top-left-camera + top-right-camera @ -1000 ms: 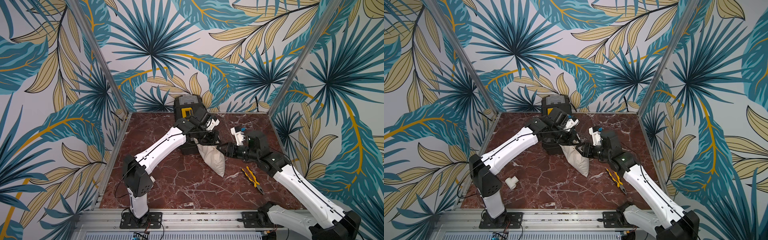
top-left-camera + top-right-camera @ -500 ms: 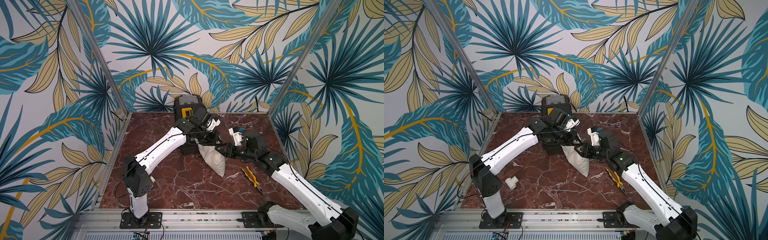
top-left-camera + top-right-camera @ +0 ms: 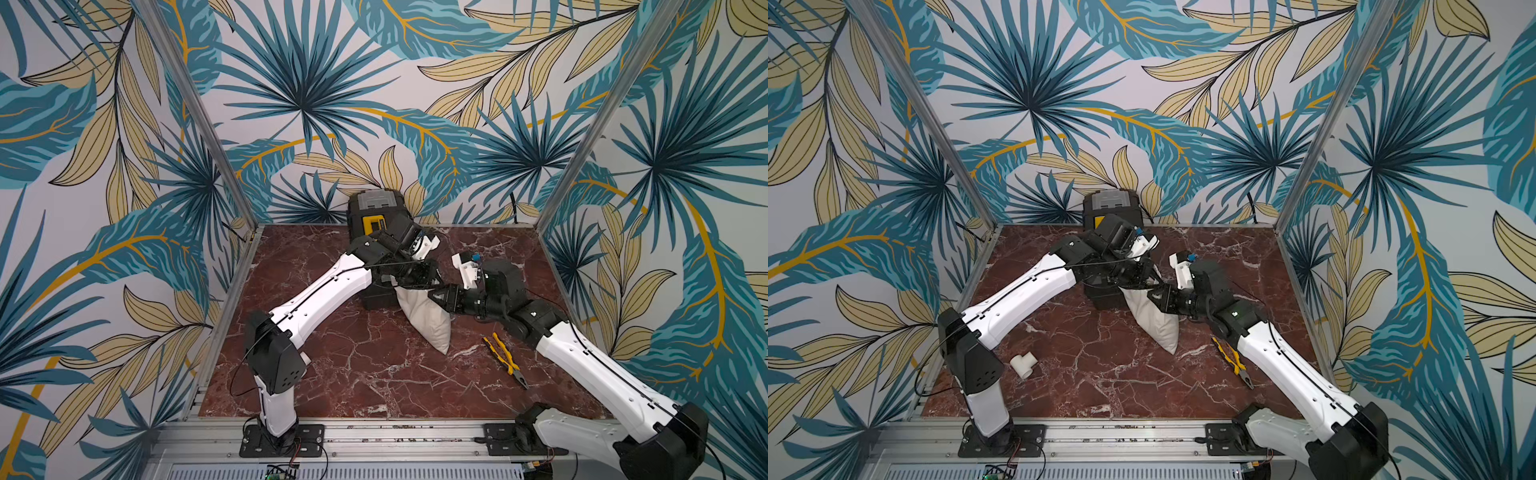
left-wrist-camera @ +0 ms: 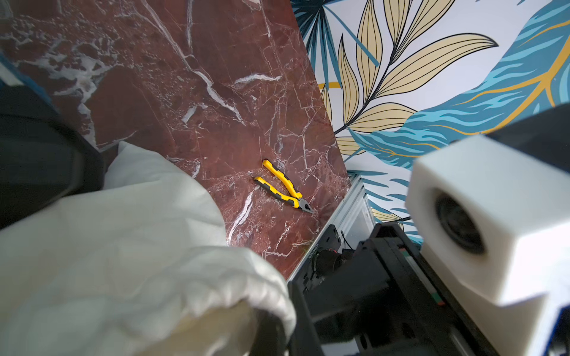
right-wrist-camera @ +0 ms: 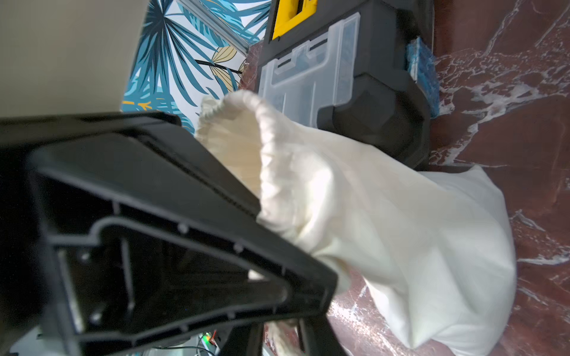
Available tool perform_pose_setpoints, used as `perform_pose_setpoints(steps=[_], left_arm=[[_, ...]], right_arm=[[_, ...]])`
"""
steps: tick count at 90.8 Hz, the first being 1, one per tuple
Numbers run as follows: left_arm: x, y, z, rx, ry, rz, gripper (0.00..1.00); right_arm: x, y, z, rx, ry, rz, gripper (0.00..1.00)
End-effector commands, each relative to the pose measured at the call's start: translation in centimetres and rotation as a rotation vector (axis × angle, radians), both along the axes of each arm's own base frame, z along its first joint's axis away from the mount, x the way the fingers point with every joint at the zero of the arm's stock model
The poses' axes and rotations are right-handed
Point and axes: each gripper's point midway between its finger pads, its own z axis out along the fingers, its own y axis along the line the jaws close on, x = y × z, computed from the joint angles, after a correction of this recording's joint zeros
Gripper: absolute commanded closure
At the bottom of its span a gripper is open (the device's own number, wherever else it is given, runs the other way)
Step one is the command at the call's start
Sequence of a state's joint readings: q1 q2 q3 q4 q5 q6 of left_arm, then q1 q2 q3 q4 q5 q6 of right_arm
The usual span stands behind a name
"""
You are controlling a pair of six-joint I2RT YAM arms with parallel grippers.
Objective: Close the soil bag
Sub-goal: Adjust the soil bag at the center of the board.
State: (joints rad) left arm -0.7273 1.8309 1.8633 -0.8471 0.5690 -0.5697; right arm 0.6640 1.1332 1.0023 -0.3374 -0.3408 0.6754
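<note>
Here, the left gripper (image 3: 419, 280) is closed on the gathered hem of the soil bag (image 3: 428, 320), holding its neck up. The right gripper (image 3: 433, 296), at the neck from the opposite side, has its jaws nearly together with a strip of cream material, cloth or cord, between them. The bag's lower end rests on the marble table (image 3: 332, 374), its upper part against the black toolbox (image 3: 376, 208). The mouth (image 5: 234, 145) gapes open: both holds appear set, and the tightening pull remains to be made.
</note>
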Motion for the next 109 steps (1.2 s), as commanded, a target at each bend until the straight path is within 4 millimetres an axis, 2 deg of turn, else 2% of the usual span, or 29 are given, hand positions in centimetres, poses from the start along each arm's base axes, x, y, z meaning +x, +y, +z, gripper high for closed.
perform_pose_setpoints(steps=[1, 5, 10, 16, 23, 35, 46, 56, 62, 71, 78, 95, 109], left_arm=[[-1.5, 0.0, 1.3, -0.029, 0.003, -0.041, 1.0], [-1.5, 0.0, 1.3, -0.029, 0.004, -0.039, 0.99], [-1.1, 0.2, 1.4, -0.031, 0.004, -0.03, 0.77], [-0.7, 0.6, 1.8, -0.039, 0.002, -0.016, 0.69], [0.1, 1.7, 2.5, -0.05, -0.007, 0.011, 0.54], [1.4, 4.9, 3.7, -0.032, -0.044, 0.066, 0.4], [1.3, 8.5, 4.2, 0.048, -0.095, 0.107, 0.31], [1.0, 12.0, 5.2, 0.147, -0.212, 0.158, 0.28], [0.9, 13.4, 5.7, 0.183, -0.279, 0.195, 0.27], [1.1, 15.0, 4.4, 0.257, -0.276, 0.226, 0.32], [1.0, 15.2, 3.0, 0.306, -0.239, 0.208, 0.36], [1.2, 15.3, 0.5, 0.374, -0.222, 0.146, 0.36], [2.4, 14.2, 0.0, 0.371, -0.247, 0.097, 0.36]], right_arm=[[1.7, -1.2, 1.7, 0.001, -0.08, -0.1, 0.92], [1.6, -1.5, 1.9, -0.006, -0.087, -0.114, 0.98], [1.6, -2.0, 1.7, -0.021, -0.088, -0.131, 1.0], [1.5, -2.4, 1.4, -0.042, -0.083, -0.141, 1.0], [1.4, -2.8, 1.0, -0.062, -0.078, -0.148, 1.0], [1.4, -3.0, 0.7, -0.085, -0.083, -0.149, 1.0], [1.6, -2.6, 0.4, -0.097, -0.077, -0.131, 1.0], [1.6, -2.2, 0.5, -0.093, -0.079, -0.113, 1.0], [1.7, -2.2, 0.5, -0.102, -0.083, -0.107, 1.0], [1.6, -2.1, 0.6, -0.114, -0.087, -0.093, 1.0], [1.6, -2.0, 0.6, -0.118, -0.087, -0.087, 1.0], [1.5, -2.0, 0.9, -0.114, -0.087, -0.082, 1.0], [1.2, -2.3, 1.2, -0.119, -0.091, -0.081, 1.0]])
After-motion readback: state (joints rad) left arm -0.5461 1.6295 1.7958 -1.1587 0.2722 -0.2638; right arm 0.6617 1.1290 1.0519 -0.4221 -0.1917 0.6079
